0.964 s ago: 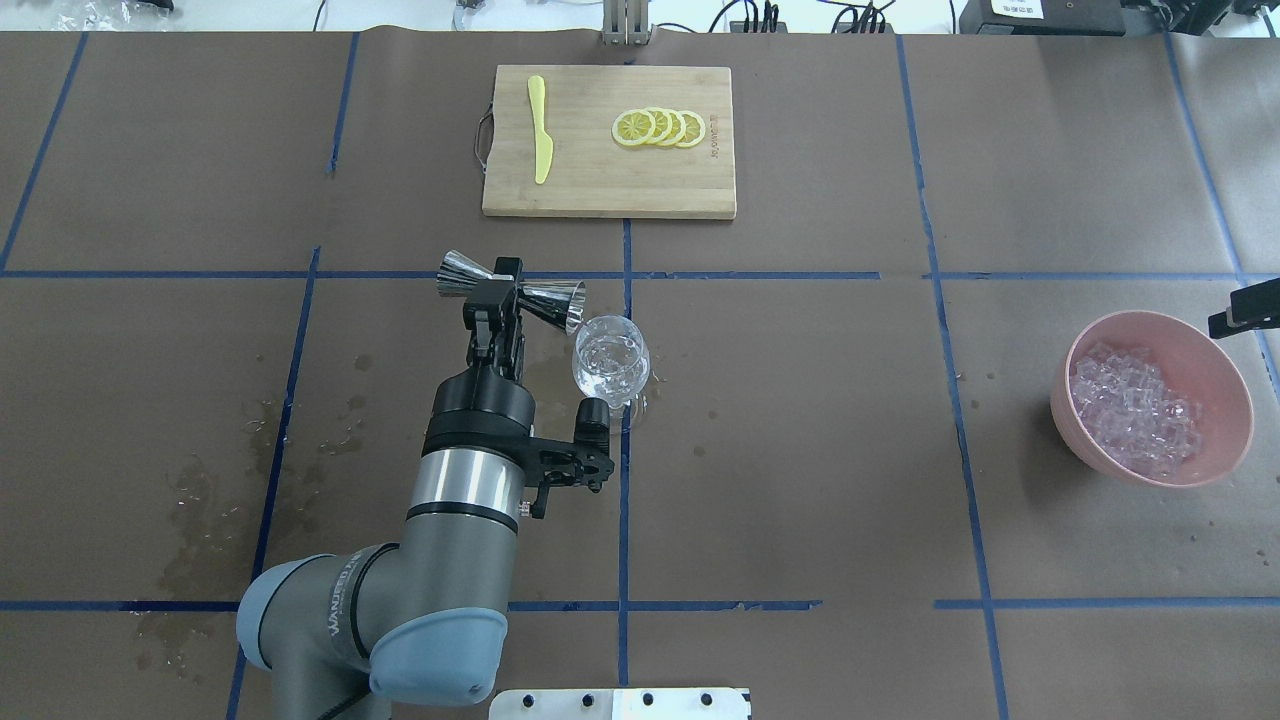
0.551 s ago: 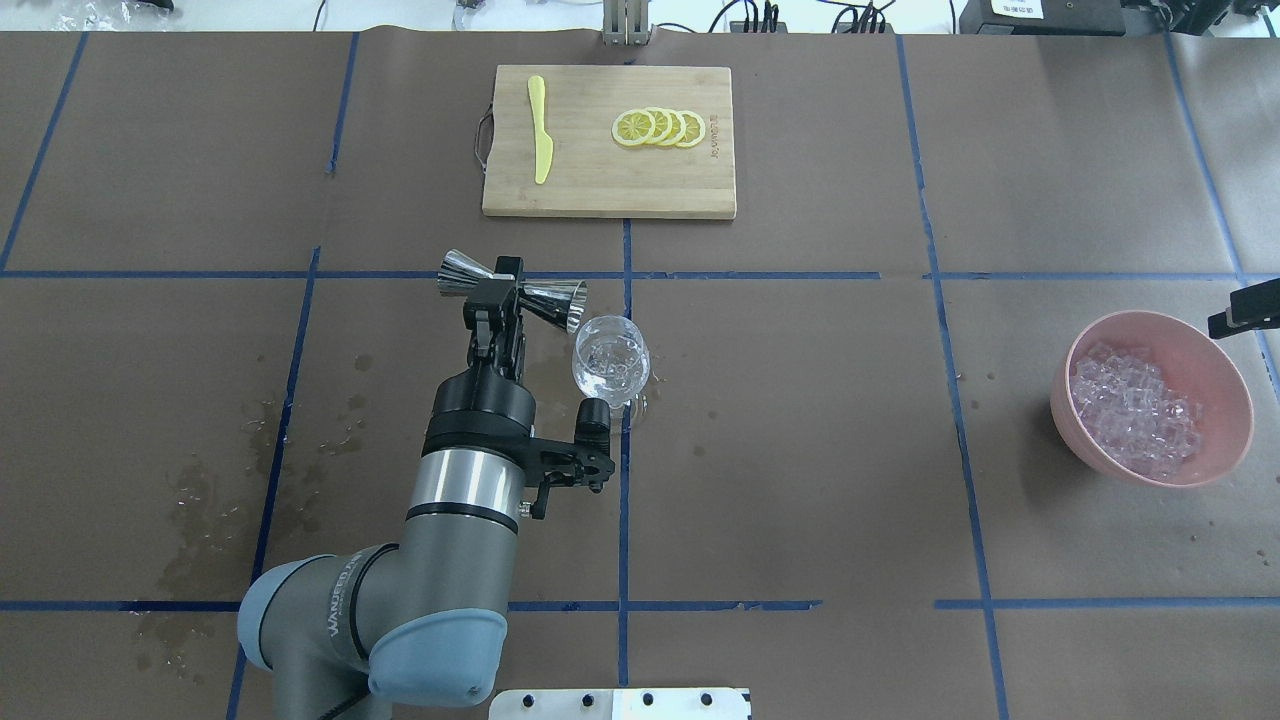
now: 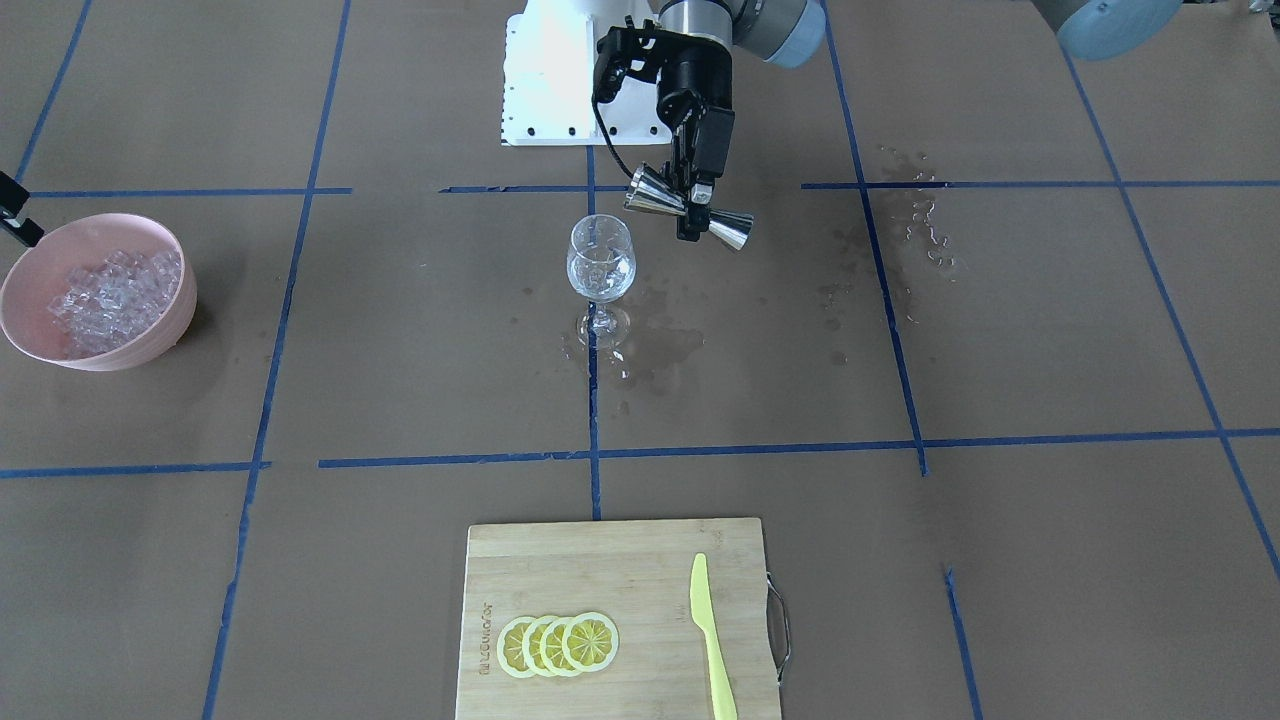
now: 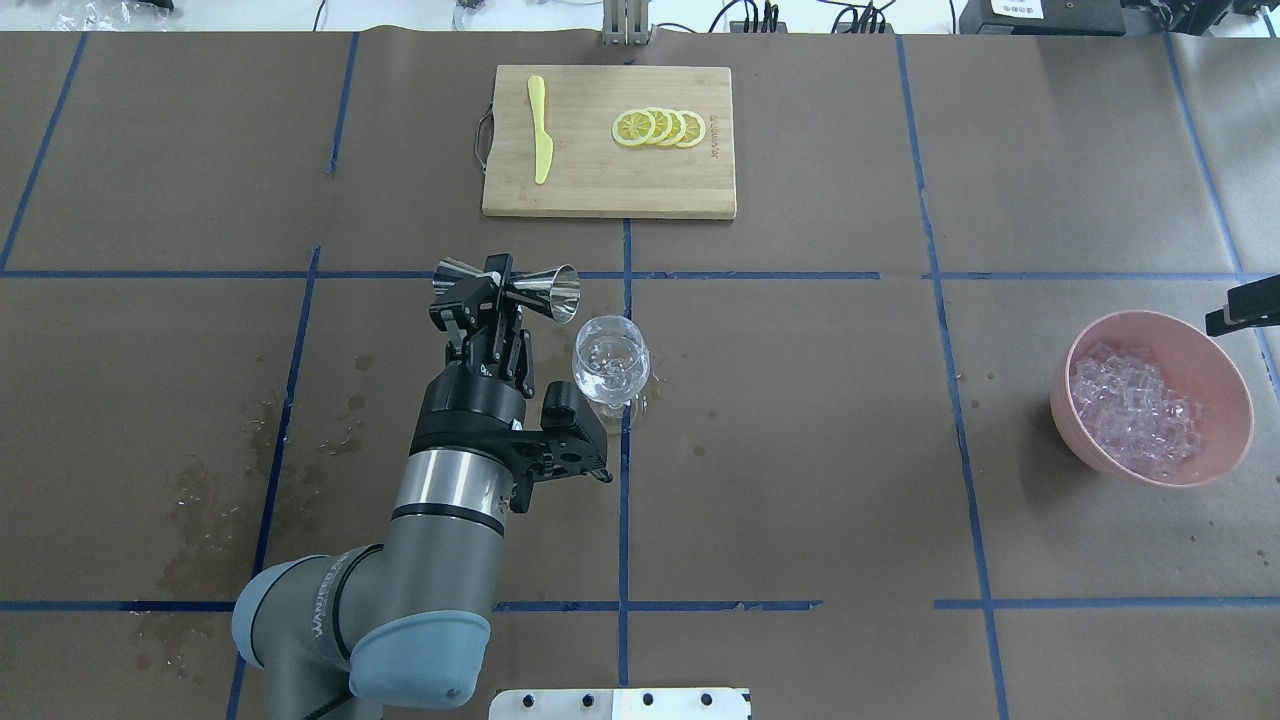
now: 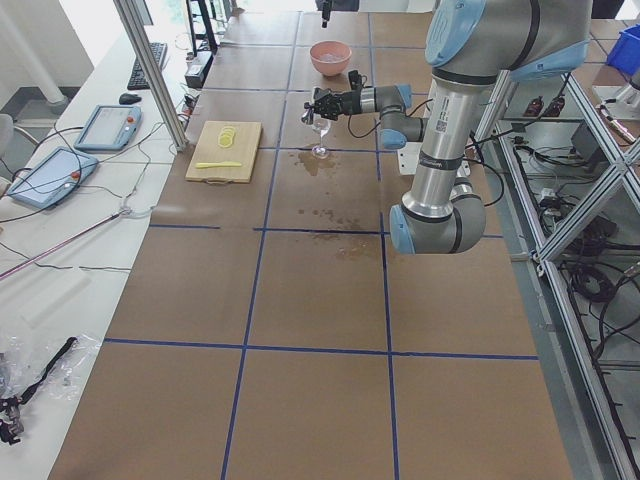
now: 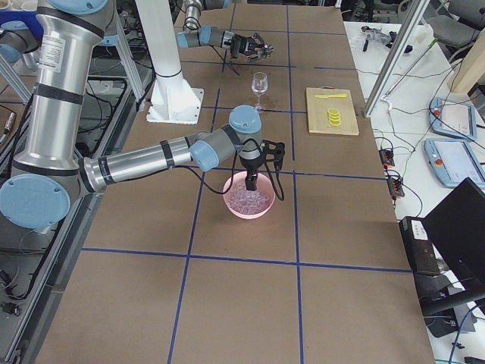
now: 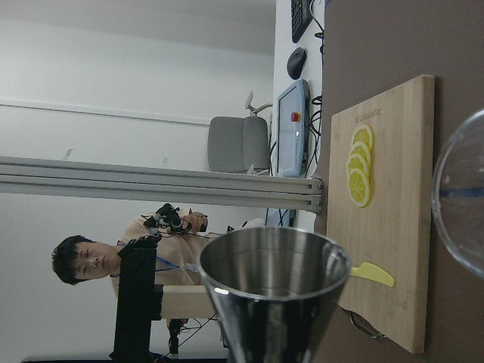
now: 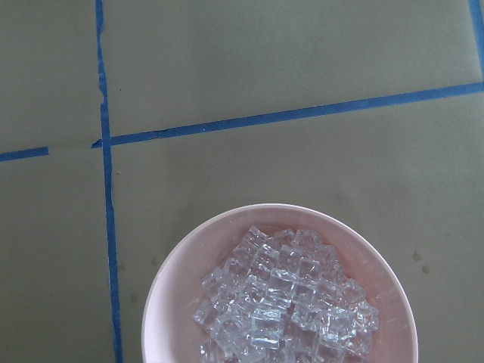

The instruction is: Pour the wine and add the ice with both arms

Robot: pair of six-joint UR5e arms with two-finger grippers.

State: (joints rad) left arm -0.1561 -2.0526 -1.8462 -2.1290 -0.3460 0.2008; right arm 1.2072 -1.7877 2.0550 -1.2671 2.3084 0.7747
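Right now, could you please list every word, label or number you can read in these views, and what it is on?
"UNIVERS…", partly legible: white lettering on the left arm.
Burned-in brand on the cutting board: too small to read.
White label on the black box: blurred.

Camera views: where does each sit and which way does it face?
Front-facing: across the table, looking back and down; left gripper holds the jigger beside the wine glass.
Overhead: opposite side, looking forward and down; left arm lower left.
Exterior left: table end, looking along it; left arm near.
Exterior right: opposite end; near right arm over the pink bowl.
Left wrist: past the jigger's mouth toward the cutting board.
Right wrist: straight down on the ice; no gripper shows.
Shared: front-facing and overhead show the wine glass, mirrored.
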